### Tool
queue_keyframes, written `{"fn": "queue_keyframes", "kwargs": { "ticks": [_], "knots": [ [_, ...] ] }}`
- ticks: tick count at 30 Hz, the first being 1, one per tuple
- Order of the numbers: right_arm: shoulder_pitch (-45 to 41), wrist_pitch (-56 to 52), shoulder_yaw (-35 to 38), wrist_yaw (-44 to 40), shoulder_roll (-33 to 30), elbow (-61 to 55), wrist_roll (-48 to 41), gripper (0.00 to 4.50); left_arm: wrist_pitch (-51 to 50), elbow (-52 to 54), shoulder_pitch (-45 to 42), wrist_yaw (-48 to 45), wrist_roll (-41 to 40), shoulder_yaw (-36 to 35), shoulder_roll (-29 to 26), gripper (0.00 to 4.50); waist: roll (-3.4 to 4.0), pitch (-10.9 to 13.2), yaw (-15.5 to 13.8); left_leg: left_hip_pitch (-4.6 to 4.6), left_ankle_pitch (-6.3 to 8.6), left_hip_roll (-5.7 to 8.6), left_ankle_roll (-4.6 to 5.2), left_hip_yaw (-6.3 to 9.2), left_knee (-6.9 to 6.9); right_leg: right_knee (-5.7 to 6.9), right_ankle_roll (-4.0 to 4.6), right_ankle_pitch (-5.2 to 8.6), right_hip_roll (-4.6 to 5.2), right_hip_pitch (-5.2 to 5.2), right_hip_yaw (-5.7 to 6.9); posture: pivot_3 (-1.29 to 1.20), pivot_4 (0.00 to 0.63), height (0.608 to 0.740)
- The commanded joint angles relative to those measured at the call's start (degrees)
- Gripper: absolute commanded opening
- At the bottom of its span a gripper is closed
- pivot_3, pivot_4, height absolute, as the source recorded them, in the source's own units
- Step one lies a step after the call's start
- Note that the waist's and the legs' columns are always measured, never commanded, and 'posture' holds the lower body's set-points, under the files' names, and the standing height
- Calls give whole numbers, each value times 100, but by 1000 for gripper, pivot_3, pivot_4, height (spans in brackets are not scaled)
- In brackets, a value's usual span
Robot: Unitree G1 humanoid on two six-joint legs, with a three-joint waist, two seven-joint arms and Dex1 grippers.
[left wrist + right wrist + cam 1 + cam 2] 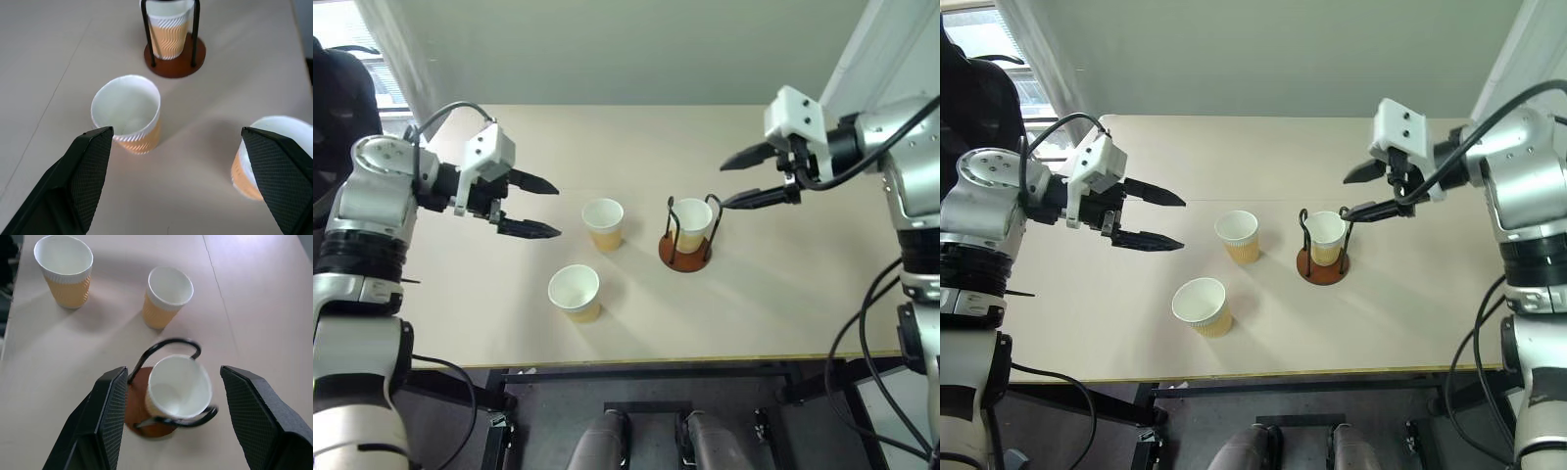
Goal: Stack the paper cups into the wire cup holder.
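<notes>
Jaws apart, nearest paper cup [274,156] half hidden behind finger.

We see our two arms built of rounded silver-grey metal segments with black joint bands and white lower shells; loose black cables loop along each. Every wrist carries a boxy white camera housing, and each pincer, left [536,206] and right [756,178], has two tapered black fingers with cross-hatched pads
</notes>
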State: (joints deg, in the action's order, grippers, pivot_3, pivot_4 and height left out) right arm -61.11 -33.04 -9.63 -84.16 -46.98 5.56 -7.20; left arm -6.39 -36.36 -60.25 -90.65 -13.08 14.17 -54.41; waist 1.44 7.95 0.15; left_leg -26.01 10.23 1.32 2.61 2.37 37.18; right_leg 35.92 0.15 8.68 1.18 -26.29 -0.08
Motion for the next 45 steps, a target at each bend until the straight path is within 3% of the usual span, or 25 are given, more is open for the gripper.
{"fn": "queue_keyframes", "kwargs": {
  "ticks": [1,6,12,21,26,31,45],
  "knots": [
    [248,-332,328,178,-286,-474,-254,3004,1152,-286,-264,-84,857,251,-110,4500,0,0,-1,1,0,0,0,0,0,0,0,0,0,0,0,0,150,740],
    [426,-493,301,258,-508,-612,-404,3004,2461,-972,-781,472,2009,666,107,4500,-1,0,-7,-1,-7,1,3,0,3,1,-1,-3,0,1,-1,0,150,740],
    [446,-515,185,134,-749,-608,-505,3004,2890,-1574,-1473,761,2626,829,617,4500,-2,0,-43,-10,-4,6,5,0,9,-3,-5,-6,2,6,-3,0,150,740],
    [338,-323,323,-206,-839,-288,-853,3004,3070,-1834,-1770,268,2580,772,1103,4500,-2,1,-36,-10,10,1,10,-2,8,-5,-26,-3,-2,0,-2,0,150,740],
    [-50,-541,416,-307,-820,71,-1145,3004,3171,-1902,-1734,42,2647,812,1145,4500,-1,1,-28,-12,17,1,16,-3,12,-5,-61,-16,-2,-1,-4,0,150,740],
    [-387,-668,607,-177,-730,423,-1364,3004,3236,-1947,-1633,-50,2687,837,1150,4500,-2,1,-28,-15,18,-1,18,3,20,-2,-26,5,-2,0,-4,0,150,740],
    [-232,-622,545,-138,-864,364,-1302,3004,3644,-2273,-1672,214,3053,1008,1273,4500,-1,1,-38,-31,38,-2,40,-3,82,6,-37,-3,1,3,0,0,150,740]
  ]
}}
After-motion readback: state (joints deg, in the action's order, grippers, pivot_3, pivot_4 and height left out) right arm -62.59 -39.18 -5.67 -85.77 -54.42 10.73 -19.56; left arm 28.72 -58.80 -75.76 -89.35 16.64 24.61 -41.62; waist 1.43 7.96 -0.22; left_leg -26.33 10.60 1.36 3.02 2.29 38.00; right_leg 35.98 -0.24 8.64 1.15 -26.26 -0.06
